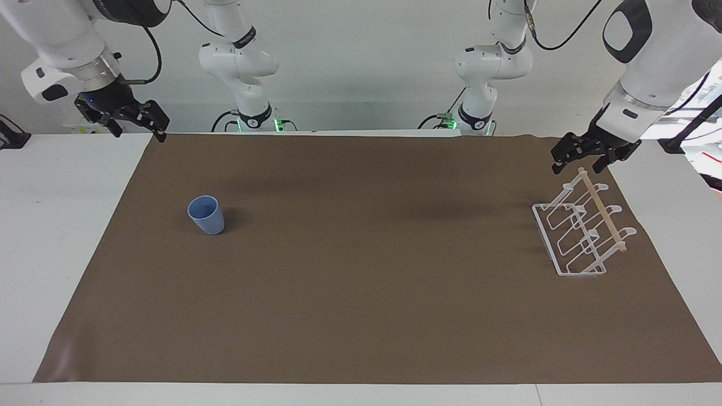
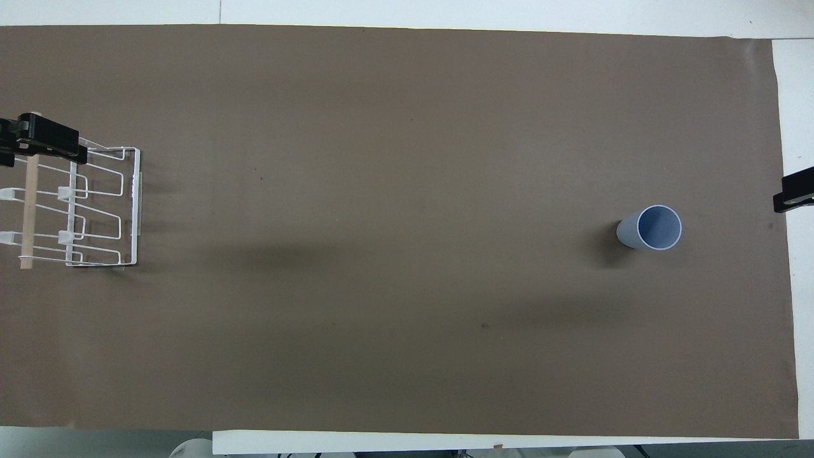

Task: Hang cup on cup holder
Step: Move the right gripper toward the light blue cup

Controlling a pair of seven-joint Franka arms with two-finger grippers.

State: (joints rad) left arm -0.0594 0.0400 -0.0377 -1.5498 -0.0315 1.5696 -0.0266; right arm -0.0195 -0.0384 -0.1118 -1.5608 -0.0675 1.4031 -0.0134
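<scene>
The light-blue cup point(image 1: 206, 215) stands upright, mouth up, on the brown mat toward the right arm's end of the table; it also shows in the overhead view point(image 2: 655, 228). The white wire cup holder point(image 1: 581, 239) with its wooden rod point(image 1: 602, 210) stands at the left arm's end, also seen from overhead point(image 2: 95, 210). My left gripper point(image 1: 579, 167) hangs open and empty in the air just over the holder's rod end; overhead it shows at the view's edge point(image 2: 41, 141). My right gripper point(image 1: 140, 135) is open, empty, raised over the mat's edge, well apart from the cup; only its tip shows overhead point(image 2: 795, 191).
The brown mat point(image 1: 361, 293) covers most of the white table point(image 1: 62, 225). Nothing else lies on it between cup and holder. The arm bases point(image 1: 254, 121) stand at the robots' edge.
</scene>
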